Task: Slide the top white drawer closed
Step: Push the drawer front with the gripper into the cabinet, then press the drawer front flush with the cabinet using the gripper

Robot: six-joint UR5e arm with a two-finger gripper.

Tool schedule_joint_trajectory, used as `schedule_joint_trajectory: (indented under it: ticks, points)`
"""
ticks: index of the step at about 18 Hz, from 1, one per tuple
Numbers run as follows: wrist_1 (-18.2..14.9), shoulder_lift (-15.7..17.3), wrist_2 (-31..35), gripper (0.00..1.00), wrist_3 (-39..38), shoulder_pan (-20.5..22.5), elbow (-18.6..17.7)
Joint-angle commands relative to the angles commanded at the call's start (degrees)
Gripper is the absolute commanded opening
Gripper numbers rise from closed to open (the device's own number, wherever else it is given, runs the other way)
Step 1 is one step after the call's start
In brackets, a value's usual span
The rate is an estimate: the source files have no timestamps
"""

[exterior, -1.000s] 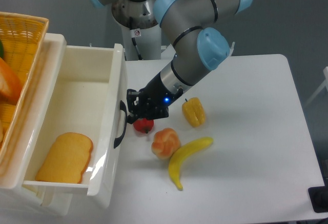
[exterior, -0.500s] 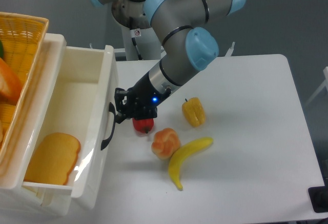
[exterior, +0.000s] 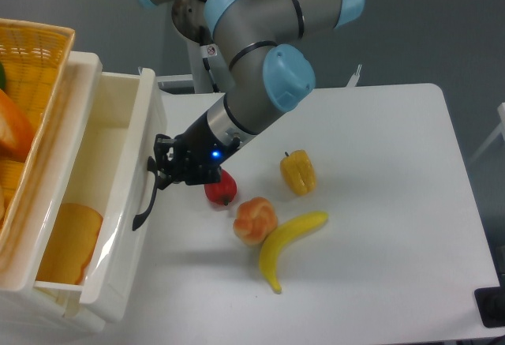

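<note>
Top white drawer (exterior: pixel 118 203): one, glossy white plastic, deep and rectangular, with a dark curved handle (exterior: pixel 146 195) on its front. It stands at the left of the white table (exterior: pixel 379 234), partly pulled out of the cabinet, its front wall tilted toward the arm. Contents: one slice of golden-brown bread (exterior: pixel 69 242), lying at the near end of the drawer floor, partly under the cabinet's top edge.

Yellow wicker basket (exterior: pixel 35 53): one, set on top of the cabinet at the far left. Contents: orange items and a green one at the frame edge, too cropped to identify or count.

Gripper (exterior: pixel 162 173): one, black, two-fingered, on a grey arm with light-blue joints. It is pressed against the drawer front at the handle; the fingers are closed.

Change since the earlier frames: the drawer front sits further left, less of the drawer's interior is exposed, and more of the bread is hidden. The gripper has travelled left with it. The items on the table have not moved.

On the table, loose: one small red pepper (exterior: pixel 221 189) just beside the gripper; one yellow pepper (exterior: pixel 298 172); one orange-brown bread roll; one yellow banana (exterior: pixel 286 244), touching the roll.
</note>
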Motion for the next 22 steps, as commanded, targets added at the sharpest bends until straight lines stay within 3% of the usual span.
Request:
schedule_joint_trajectory:
  ticks: [6, 10, 22]
  points:
    - [0.09, -0.26, -0.09, 0.00, -0.79, -2.02, 0.09]
    - [3.42, -0.44, -0.18, 0.00, -3.77, -3.87, 0.26]
    - [4.74, -1.05, -1.76, 0.00, -5.27, -7.12, 0.44]
